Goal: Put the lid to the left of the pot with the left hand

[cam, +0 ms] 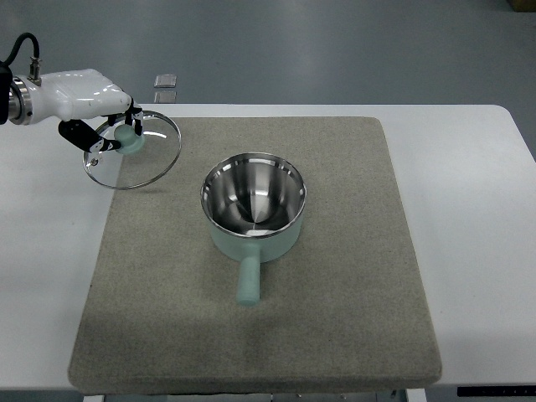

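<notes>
The glass lid (134, 151) hangs tilted at the pot's (253, 201) ten o'clock, over the grey mat's (335, 318) edge, its knob clamped in the left hand (113, 126). Best to level it, lower gently onto the desk (42, 251), then release.

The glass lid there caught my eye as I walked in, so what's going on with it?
The robot's left hand grips the glass lid by its mint-green knob, holding it over the mat's far left corner, left of the pot. The lid looks tilted; whether it touches down is unclear. The mint saucepan stands open mid-mat, its handle pointing toward the robot. The right hand is out of view.
</notes>
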